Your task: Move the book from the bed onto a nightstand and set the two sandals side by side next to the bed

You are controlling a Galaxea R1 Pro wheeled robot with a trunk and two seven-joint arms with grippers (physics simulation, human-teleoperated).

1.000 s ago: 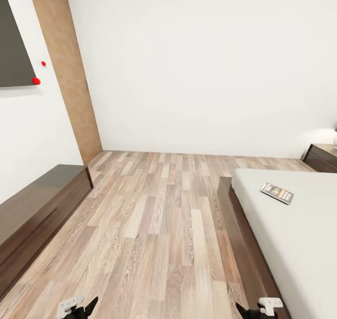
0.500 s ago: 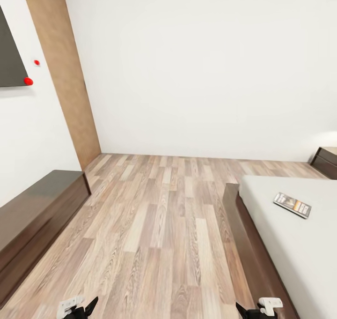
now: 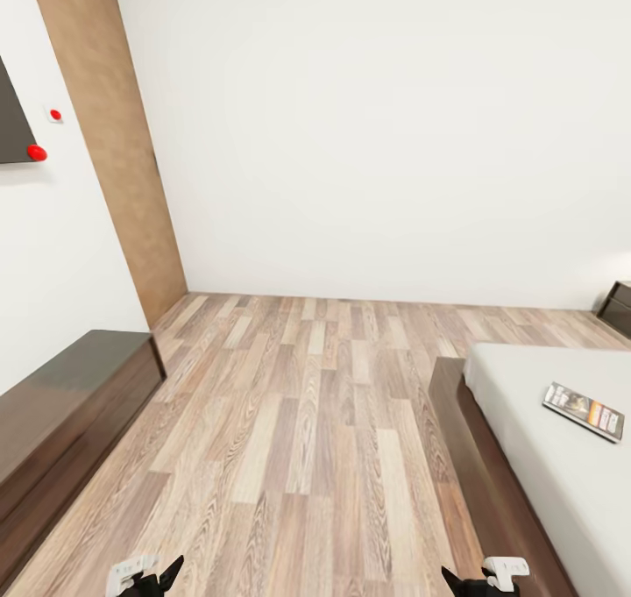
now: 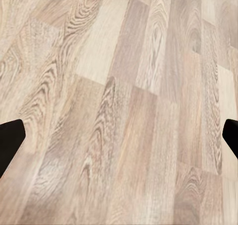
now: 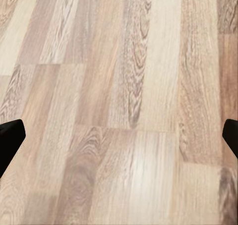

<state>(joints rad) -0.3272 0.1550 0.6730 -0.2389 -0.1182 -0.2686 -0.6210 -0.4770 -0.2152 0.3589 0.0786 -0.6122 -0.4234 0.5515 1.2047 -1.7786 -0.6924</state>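
Note:
The book (image 3: 583, 410), a thin paperback with a dark cover and an orange band, lies flat on the pale-grey mattress of the bed (image 3: 543, 483) at the right of the head view. The bed's dark-brown base (image 3: 473, 457) runs along the floor beside it. A corner of a nightstand (image 3: 619, 306) shows at the far right edge. My left gripper (image 3: 147, 578) and right gripper (image 3: 480, 578) hang low at the bottom edge, well short of the book. Both are open over bare floor, with black fingertips (image 4: 10, 140) (image 5: 10, 138) set wide apart. The two sandals are out of view.
Wood-plank floor (image 3: 307, 422) stretches ahead to a white wall. A low dark-brown cabinet (image 3: 61, 404) lines the left wall. Behind it stands a brown door (image 3: 105, 141). A dark wall panel (image 3: 10, 119) with red knobs hangs at the upper left.
The whole picture has shifted: the camera moved forward, so the bed, book and nightstand now sit further right and lower. Both grippers hold the same pose.

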